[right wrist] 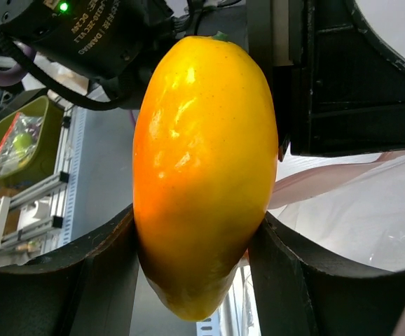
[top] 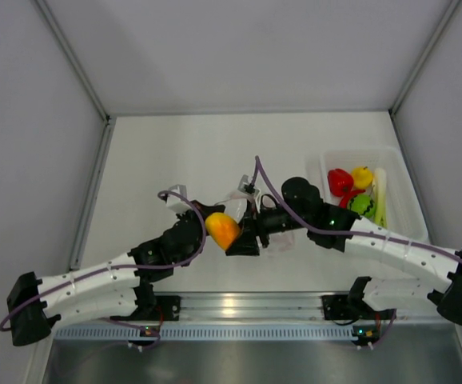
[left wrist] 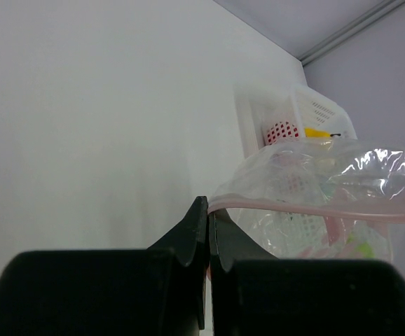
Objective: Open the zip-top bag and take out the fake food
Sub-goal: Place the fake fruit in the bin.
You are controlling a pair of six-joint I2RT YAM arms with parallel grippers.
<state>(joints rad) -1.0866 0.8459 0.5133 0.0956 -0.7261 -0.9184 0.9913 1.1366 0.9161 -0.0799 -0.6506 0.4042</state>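
Observation:
The zip-top bag [top: 275, 238] is clear crinkly plastic and hangs in mid-air between my two arms. My left gripper [left wrist: 209, 210] is shut on the end of its pink zip strip [left wrist: 314, 210]; in the top view this gripper [top: 209, 210] sits just left of the bag. My right gripper [right wrist: 195, 259] is closed on a glossy orange-yellow fake fruit [right wrist: 202, 175], one finger on each side, right beside the bag's mouth [right wrist: 342, 203]. From above, that fruit [top: 223, 230] shows between the two wrists, with the right gripper [top: 237, 238] on it. More fake food lies in the white tray [top: 403, 210].
The tray at the right holds a red pepper [top: 339, 181], a yellow piece [top: 363, 176], a green ball [top: 363, 205] and a pale stalk [top: 380, 196]. A green bin [right wrist: 27, 143] shows off the table's near edge. Grey walls enclose the table on three sides.

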